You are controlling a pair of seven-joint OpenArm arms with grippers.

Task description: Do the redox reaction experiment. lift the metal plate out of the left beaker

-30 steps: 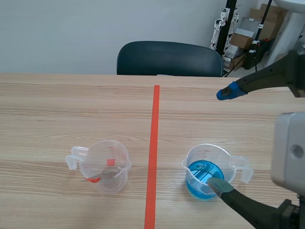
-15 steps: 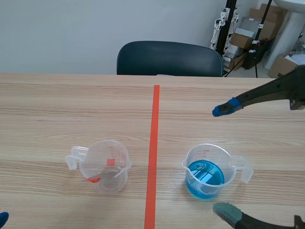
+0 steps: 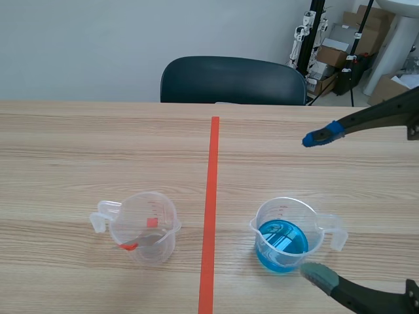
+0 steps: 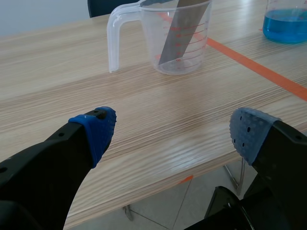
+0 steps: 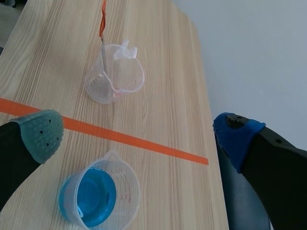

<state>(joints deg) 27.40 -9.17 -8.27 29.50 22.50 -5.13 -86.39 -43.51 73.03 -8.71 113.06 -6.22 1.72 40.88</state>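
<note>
The left beaker (image 3: 144, 226) is clear plastic and stands left of the tape line. A grey metal plate (image 3: 153, 239) with a red end leans inside it. In the left wrist view, my left gripper (image 4: 172, 130) is open and low over the table's near edge, with the beaker (image 4: 177, 40) and its plate (image 4: 184, 28) well ahead. That gripper is outside the scene view. My right gripper (image 3: 321, 206) is wide open, high beside the blue-liquid beaker (image 3: 283, 235) and holding nothing. The right wrist view looks down on the plate (image 5: 102, 52) in its beaker (image 5: 115, 79).
An orange-red tape line (image 3: 211, 209) runs down the middle of the table. The beaker of blue liquid (image 5: 98, 196) stands right of it. A dark chair (image 3: 232, 78) is behind the far edge. Boxes and stands sit at the back right.
My right gripper has drawn back from over the blue beaker, toward the right and the near edge. A blue fingertip, seen at the bottom left corner half a second ago, is gone.
</note>
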